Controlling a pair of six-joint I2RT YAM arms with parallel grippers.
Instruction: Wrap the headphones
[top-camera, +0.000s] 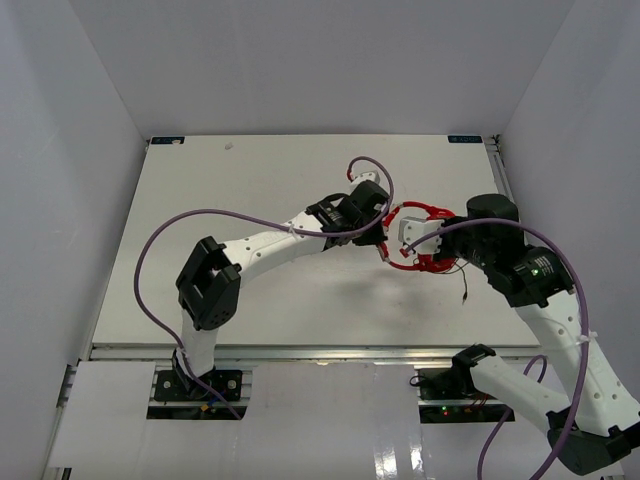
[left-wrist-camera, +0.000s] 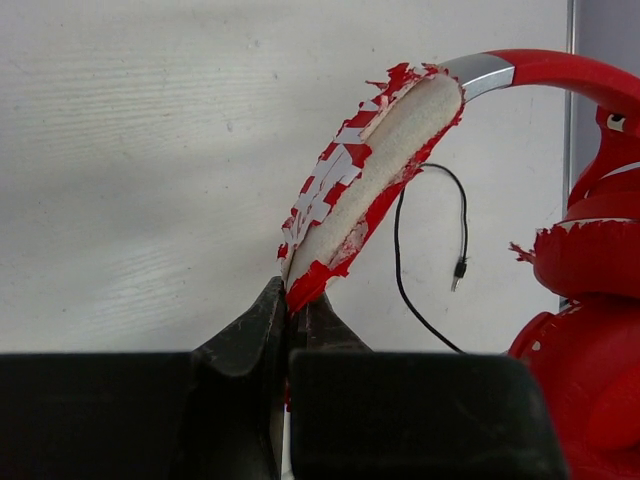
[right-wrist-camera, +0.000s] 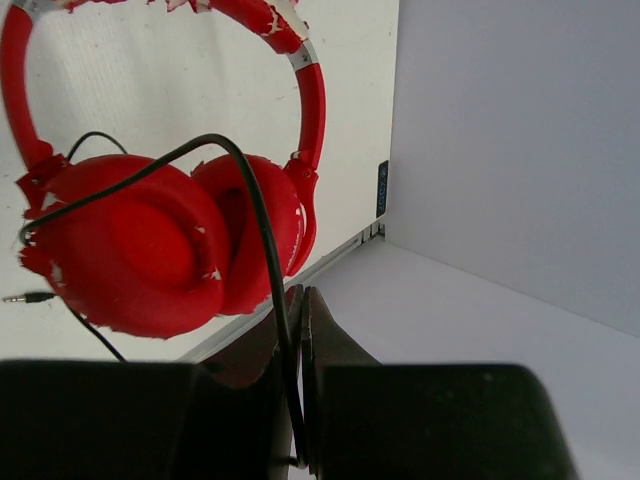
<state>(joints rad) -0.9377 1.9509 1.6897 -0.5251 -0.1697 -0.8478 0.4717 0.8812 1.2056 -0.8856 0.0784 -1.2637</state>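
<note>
The red headphones (top-camera: 420, 240) hang held above the table between both arms. In the left wrist view my left gripper (left-wrist-camera: 293, 300) is shut on the lower end of the worn, padded headband (left-wrist-camera: 370, 160), with the cups (left-wrist-camera: 590, 260) at the right. In the top view the left gripper (top-camera: 386, 240) is at the headphones' left side. My right gripper (right-wrist-camera: 302, 310) is shut on the thin black cable (right-wrist-camera: 255, 210), which loops over the two cups (right-wrist-camera: 130, 240). The right gripper (top-camera: 452, 243) is at their right. The cable's plug (left-wrist-camera: 458, 268) dangles free.
The white table (top-camera: 250, 290) lies under the headphones, with white walls on three sides; the right wall (right-wrist-camera: 520, 150) and the table's metal edge rail (right-wrist-camera: 330, 255) are close to the right gripper. Purple robot cables (top-camera: 160, 250) arch over both arms.
</note>
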